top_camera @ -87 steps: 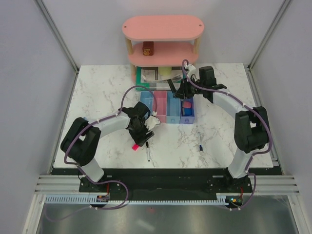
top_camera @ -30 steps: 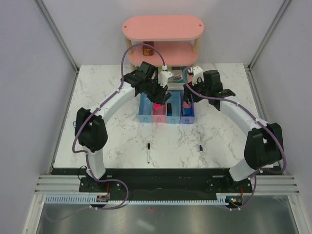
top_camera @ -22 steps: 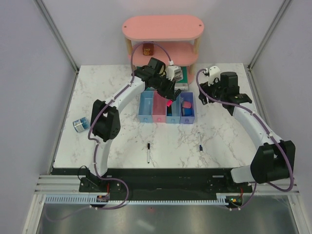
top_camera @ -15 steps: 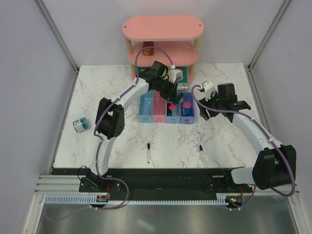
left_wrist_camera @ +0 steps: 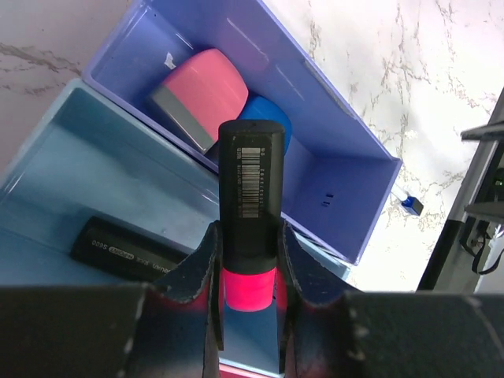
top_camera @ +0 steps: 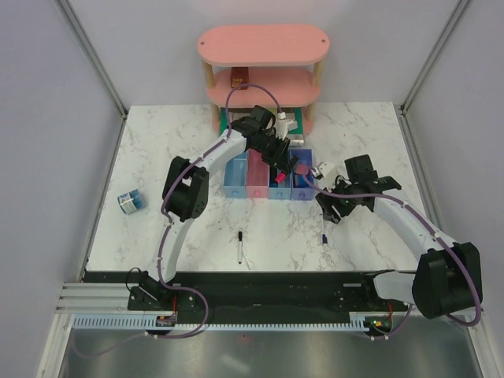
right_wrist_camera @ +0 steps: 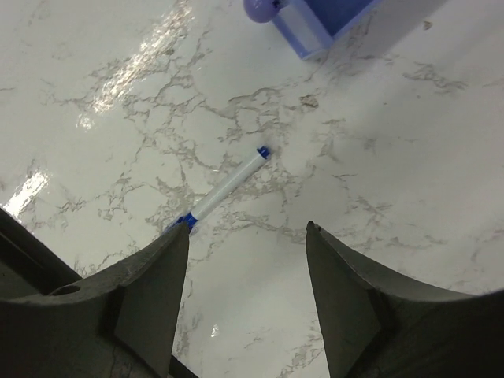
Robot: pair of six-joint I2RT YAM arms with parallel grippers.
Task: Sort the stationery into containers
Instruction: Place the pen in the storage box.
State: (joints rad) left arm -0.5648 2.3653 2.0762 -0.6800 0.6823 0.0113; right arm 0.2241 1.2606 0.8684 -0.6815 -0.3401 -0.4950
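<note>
My left gripper (left_wrist_camera: 250, 232) is shut on the pink highlighter (left_wrist_camera: 250, 181), whose black cap points out over the containers (top_camera: 235, 175). It hangs above the second light blue tray (left_wrist_camera: 94, 157), where a black-and-blue highlighter (left_wrist_camera: 130, 244) lies. The purple-blue tray (left_wrist_camera: 339, 150) holds the pink eraser (left_wrist_camera: 197, 90) and a blue item (left_wrist_camera: 268, 130). My right gripper (right_wrist_camera: 248, 232) is open just above the table, with a white and blue pen (right_wrist_camera: 224, 193) lying by its left finger. A second pen (top_camera: 239, 246) lies near the front. The tape roll (top_camera: 130, 201) sits at the far left.
The pink oval shelf (top_camera: 264, 47) stands at the back with a brown box (top_camera: 239, 77) on its lower level. Green books (top_camera: 228, 120) lie under it, right behind the trays. Grey walls close in the marble table (top_camera: 157, 150) on both sides.
The left gripper has carried the pink highlighter rightward from the table to over the second light blue tray. The right arm has pulled back from the trays and come down over the pen.
</note>
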